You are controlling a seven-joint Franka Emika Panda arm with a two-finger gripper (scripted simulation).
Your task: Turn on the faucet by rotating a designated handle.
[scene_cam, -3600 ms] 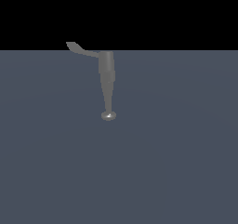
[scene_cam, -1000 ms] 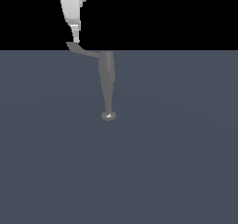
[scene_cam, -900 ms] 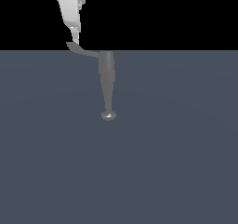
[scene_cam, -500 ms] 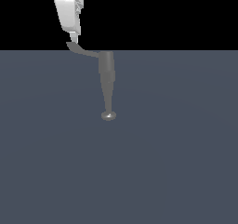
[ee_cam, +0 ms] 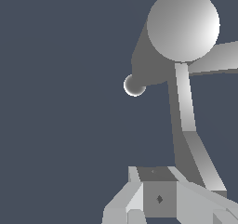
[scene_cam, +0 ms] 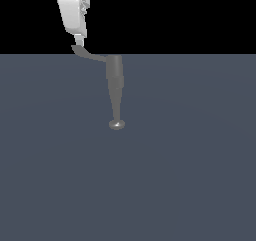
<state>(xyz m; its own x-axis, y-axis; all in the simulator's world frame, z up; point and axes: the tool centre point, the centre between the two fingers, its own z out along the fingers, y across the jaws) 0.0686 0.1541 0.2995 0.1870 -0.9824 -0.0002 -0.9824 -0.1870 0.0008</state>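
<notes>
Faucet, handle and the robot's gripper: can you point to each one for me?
faucet (scene_cam: 115,82): exterior view, on the middle of its tapered upright column.
handle (scene_cam: 90,55): exterior view, on the curved lever sticking out sideways from the column's wide end.
gripper (scene_cam: 77,41): exterior view, at its lower tip above the handle's flared end.

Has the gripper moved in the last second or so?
Yes. The gripper has come down slightly toward the handle, judged against the faucet column.
</notes>
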